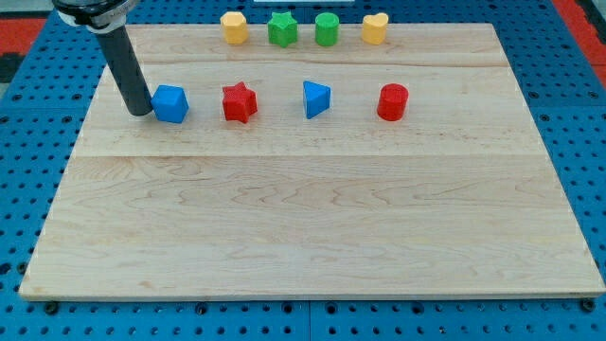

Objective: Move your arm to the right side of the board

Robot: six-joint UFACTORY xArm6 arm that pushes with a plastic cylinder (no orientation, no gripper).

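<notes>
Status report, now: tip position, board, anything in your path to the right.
My tip at board left side, just left of blue cube. Right side not reached. Red star, blue triangle, red cylinder line the row rightward.

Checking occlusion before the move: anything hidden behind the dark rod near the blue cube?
My tip rests on the wooden board, just left of the blue cube. The blue cube sits right against the rod's right side, with bare wood around the rest of its tip; the narrow strip directly behind it is covered and cannot be seen.
</notes>
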